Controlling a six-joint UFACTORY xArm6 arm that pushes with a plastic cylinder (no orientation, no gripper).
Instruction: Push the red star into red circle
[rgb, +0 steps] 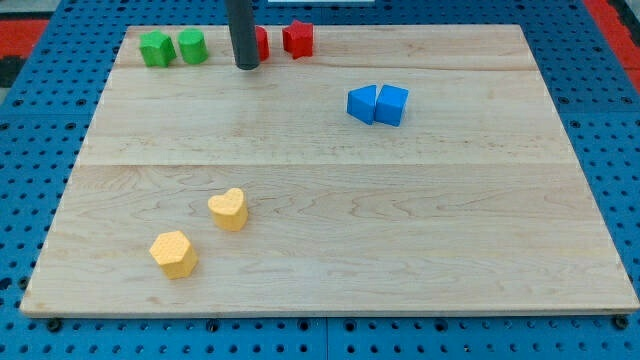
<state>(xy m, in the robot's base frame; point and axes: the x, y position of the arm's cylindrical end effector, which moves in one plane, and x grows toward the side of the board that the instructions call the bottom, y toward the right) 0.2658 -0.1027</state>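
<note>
Red star (298, 38) upright at board's top edge, no clear long axis; my tip (247, 66) left, beside half-hidden red circle (261, 42).

- The red star (298, 38) lies flat near the top edge of the wooden board, a little left of the middle of the view. Its points are blunt, its upper face is brighter than its sides, and it shows whole.
- The red circle (261, 41) sits just to the star's left along the same top edge. Only a narrow red sliver of it shows, so its round shape cannot be confirmed. A small gap separates the two reds.
</note>
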